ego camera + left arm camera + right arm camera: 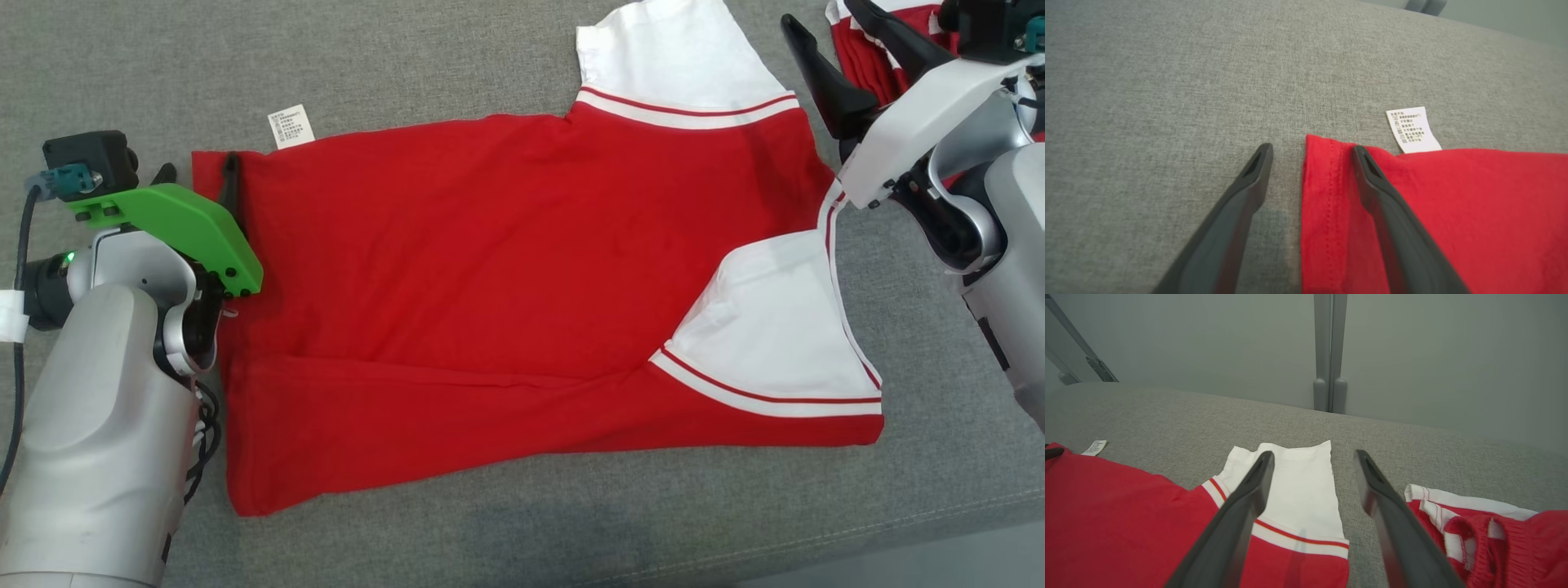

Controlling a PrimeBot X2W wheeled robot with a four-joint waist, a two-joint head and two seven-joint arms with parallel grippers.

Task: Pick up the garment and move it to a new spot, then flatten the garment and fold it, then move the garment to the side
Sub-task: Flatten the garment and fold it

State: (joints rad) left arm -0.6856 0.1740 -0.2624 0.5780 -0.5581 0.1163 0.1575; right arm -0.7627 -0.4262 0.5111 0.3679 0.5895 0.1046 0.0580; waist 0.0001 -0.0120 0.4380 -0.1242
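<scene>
Red white-sleeved fabric shirt [490, 269] is spread on grey woven surface [408, 65]. Left gripper [1312, 152] is held wide astride its hem, right gripper [1314, 457] wide and empty beside a sleeve

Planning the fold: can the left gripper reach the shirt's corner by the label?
Probably yes: the left gripper is open, straddling that corner of the shirt, with nothing in the way.

The left forearm [98, 408]: smooth silver-grey shell. The left wrist bracket [184, 224]: bright green, dark screws. At its eleven o'clock, a black camera box [90, 157] with teal connector [69, 180]. A black cable [16, 384] runs along the forearm's nine o'clock side; white tape tag [8, 314] there; green lamp [68, 258] lit. The right wrist bracket [922, 122]: white. The right forearm [1020, 245]: silver-grey. The fingers [1237, 220]: long, matte dark, tapered.
</scene>
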